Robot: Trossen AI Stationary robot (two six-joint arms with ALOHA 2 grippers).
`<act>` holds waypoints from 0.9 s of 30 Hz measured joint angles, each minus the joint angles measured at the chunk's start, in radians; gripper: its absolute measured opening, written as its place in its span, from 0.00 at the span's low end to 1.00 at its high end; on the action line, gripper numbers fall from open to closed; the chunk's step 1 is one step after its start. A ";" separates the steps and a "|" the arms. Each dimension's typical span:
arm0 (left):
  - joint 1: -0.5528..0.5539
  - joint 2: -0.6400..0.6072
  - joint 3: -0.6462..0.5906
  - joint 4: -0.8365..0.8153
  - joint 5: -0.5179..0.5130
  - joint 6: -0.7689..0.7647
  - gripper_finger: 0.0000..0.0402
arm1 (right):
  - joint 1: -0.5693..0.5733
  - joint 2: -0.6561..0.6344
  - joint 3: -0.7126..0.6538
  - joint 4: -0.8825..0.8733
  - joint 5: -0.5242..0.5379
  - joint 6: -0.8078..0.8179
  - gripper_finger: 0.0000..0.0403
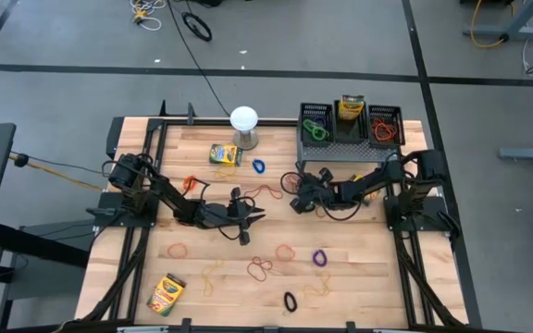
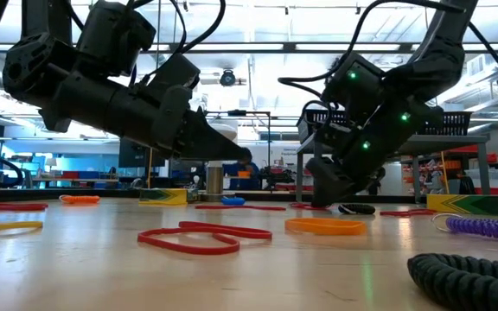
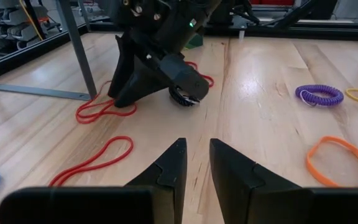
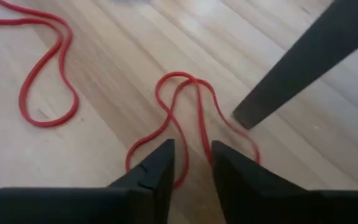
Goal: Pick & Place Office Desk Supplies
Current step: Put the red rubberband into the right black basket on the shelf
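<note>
High view: both arms are seen mid-counter [image 1: 202, 277]; the right claw [image 1: 300, 201] is lowered by the grey riser's leg, the left claw [image 1: 253, 215] is held nearby. Right wrist view alone shows a red band [image 4: 188, 118] lying flat just ahead of narrowly parted fingers [image 4: 157, 163], nothing gripped yet. Left wrist view shows its fingertips [image 3: 174, 163] slightly apart, empty, w/ a purple coil [image 3: 319, 94] and an orange band [image 3: 344, 160] beyond. Three mesh bins [image 1: 351, 125] sit on the riser: green bands in one, a crayon box [image 1: 351, 107] in the middle, red/orange bands in the third. More crayon boxes [image 1: 223, 154] and loose bands are scattered around; the white globe [image 1: 243, 119] stands at the far edge.
</note>
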 joint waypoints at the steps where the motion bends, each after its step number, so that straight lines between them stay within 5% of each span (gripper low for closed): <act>1: 0.000 0.000 0.000 0.001 0.000 0.000 0.19 | 0.002 0.000 0.000 0.000 -0.002 -0.006 0.25; 8: 0.000 0.000 0.000 0.000 0.000 0.000 0.19 | 0.039 -0.022 0.000 -0.021 -0.055 -0.058 0.02; 27: 0.000 0.000 0.002 0.021 0.000 0.000 0.19 | 0.123 -0.239 -0.002 -0.584 0.123 0.135 0.01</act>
